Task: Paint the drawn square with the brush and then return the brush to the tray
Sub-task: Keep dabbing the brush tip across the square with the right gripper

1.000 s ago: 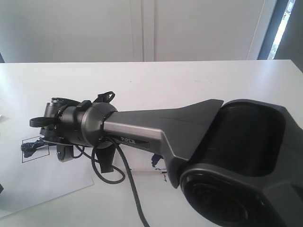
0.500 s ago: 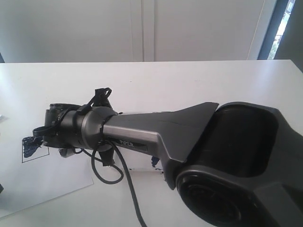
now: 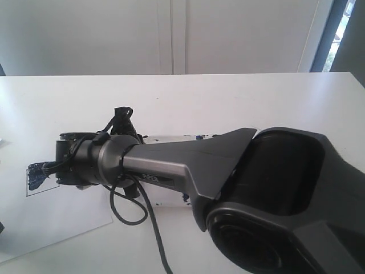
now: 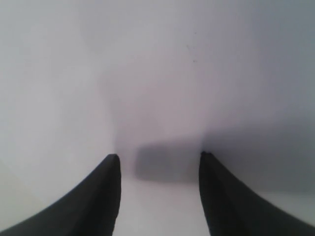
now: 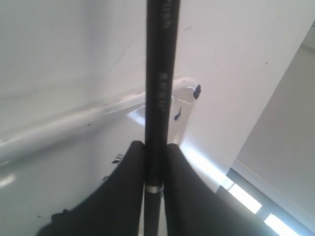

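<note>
My right arm reaches across to the left over the white paper sheet (image 3: pixel 57 228). The drawn square (image 3: pixel 41 181) lies on that sheet, its upper part smeared dark blue. My right gripper (image 5: pixel 155 143) is shut on the brush (image 5: pixel 160 73), a thin black stick running straight up between the fingers. In the exterior view the wrist (image 3: pixel 80 160) hides the brush tip at the square. The tray (image 3: pixel 188 137) lies under the forearm; only its flecked rim shows. My left gripper (image 4: pixel 158 157) is open over a bare white surface, holding nothing.
A black cable (image 3: pixel 149 220) loops down from the right wrist over the paper's edge. The right arm's big dark base (image 3: pixel 285 211) fills the lower right of the exterior view. The tray's rounded corner (image 5: pixel 189 93) with paint specks shows behind the brush.
The right wrist has shifted sideways and turned at the square, and the dark blue smear inside it has grown. The forearm sits lower, so the tray's far rim now shows above it.
</note>
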Motion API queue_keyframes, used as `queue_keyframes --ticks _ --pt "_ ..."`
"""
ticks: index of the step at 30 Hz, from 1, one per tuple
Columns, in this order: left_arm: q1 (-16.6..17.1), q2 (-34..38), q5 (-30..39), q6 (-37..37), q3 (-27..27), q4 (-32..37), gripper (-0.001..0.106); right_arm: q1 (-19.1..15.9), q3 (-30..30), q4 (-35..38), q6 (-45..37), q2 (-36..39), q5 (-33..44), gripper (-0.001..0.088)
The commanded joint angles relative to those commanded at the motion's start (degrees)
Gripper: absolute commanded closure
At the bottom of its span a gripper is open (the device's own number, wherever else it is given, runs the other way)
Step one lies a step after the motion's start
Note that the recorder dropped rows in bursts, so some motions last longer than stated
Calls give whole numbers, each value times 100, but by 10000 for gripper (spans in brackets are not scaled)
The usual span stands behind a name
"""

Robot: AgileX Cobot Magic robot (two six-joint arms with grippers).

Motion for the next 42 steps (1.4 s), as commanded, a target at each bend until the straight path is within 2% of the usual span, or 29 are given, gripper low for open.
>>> queue_keyframes --ticks 24,33,42 --pt "0 0 -93 0 0 0 517 5 0 -42 69 -234 215 868" --pt "0 0 -167 -201 -12 0 517 20 177 624 -160 -576 615 868" --pt "0 0 -167 -213 -12 0 517 73 178 1511 -705 -585 621 868"
